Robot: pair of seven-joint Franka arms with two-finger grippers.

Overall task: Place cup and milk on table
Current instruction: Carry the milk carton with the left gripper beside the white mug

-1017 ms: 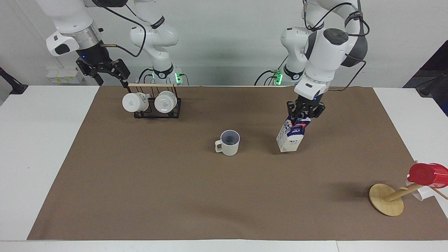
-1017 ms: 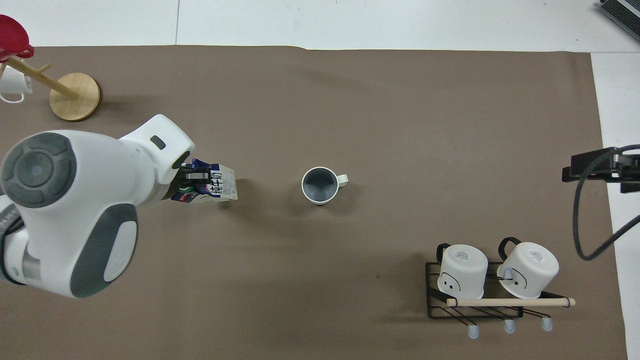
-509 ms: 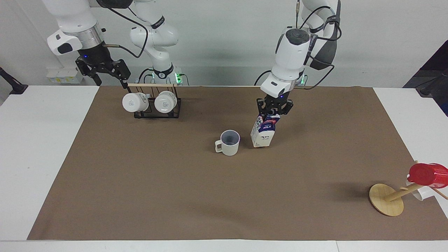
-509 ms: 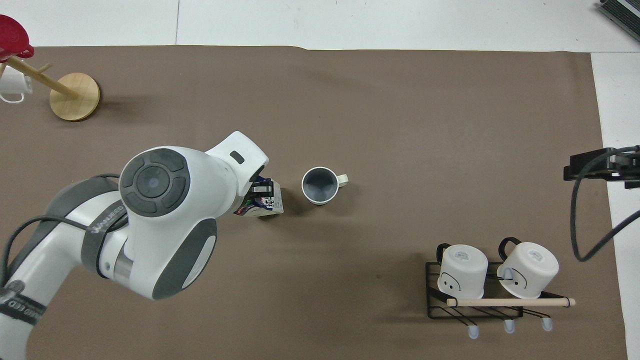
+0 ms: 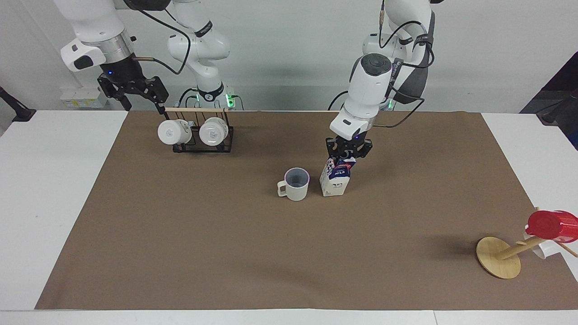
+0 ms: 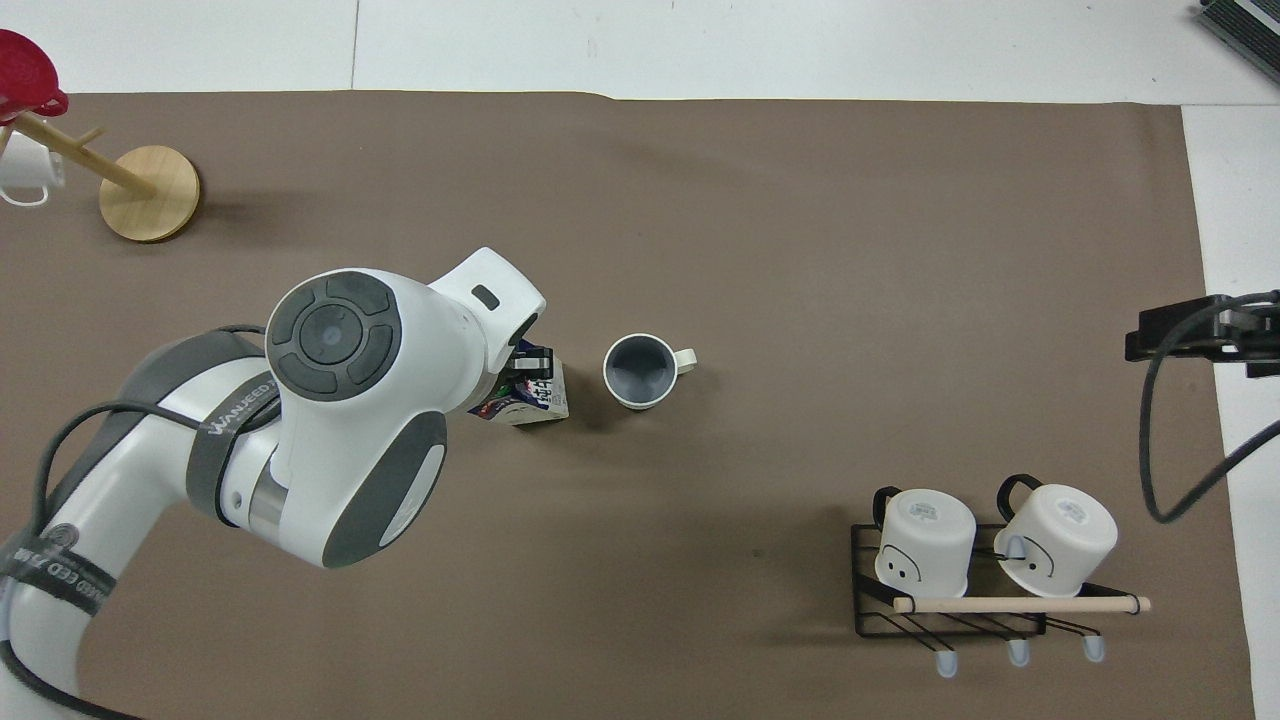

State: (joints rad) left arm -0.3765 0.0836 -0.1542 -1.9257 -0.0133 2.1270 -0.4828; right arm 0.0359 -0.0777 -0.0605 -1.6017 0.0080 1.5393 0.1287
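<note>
The cream-white cup stands upright on the brown sheet of the table, handle toward the right arm's end; it also shows in the overhead view. The milk carton stands beside it, toward the left arm's end, its base on or just above the sheet, slightly tilted; the overhead view shows part of it. My left gripper is shut on the carton's top. My right gripper waits raised near the rack at the right arm's end.
A black wire rack with two whiter mugs stands near the robots. A wooden mug tree with a red cup and a white mug leans at the left arm's end, far from the robots.
My left gripper has carried the milk carton toward the cup and lowered it to the sheet beside the cup. The right arm has barely moved.
</note>
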